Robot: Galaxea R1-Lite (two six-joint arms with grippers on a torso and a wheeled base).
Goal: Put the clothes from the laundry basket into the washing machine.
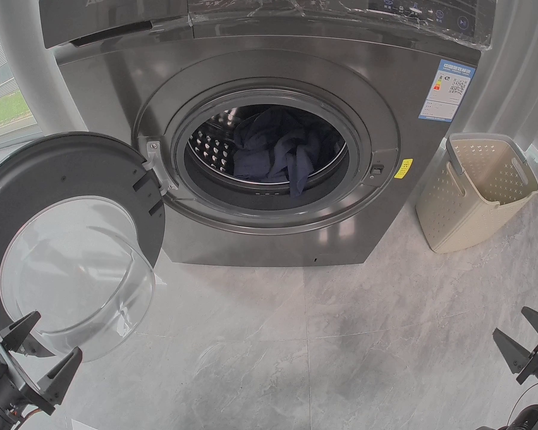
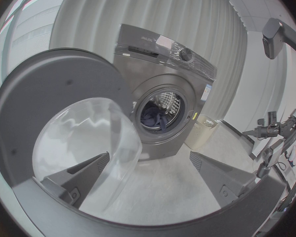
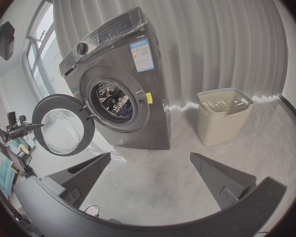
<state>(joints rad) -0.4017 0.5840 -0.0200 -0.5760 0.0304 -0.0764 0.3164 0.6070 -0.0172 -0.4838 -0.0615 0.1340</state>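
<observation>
The grey washing machine [image 1: 269, 150] stands ahead with its round door [image 1: 72, 240] swung wide to the left. Dark blue clothes [image 1: 278, 147] lie inside the drum, one fold hanging over the rim. A beige laundry basket [image 1: 478, 189] sits on the floor to the right of the machine; nothing shows inside it. My left gripper [image 1: 39, 344] is open and empty, low at the left, just in front of the door's glass bowl [image 2: 85, 142]. My right gripper [image 1: 523, 332] is open and empty, low at the right, well short of the basket [image 3: 223, 116].
Pale marbled floor tiles [image 1: 317, 341] stretch between both grippers and the machine. A pale grey pleated curtain hangs behind the machine and basket. The open door [image 3: 64, 124] juts out into the floor space on the left.
</observation>
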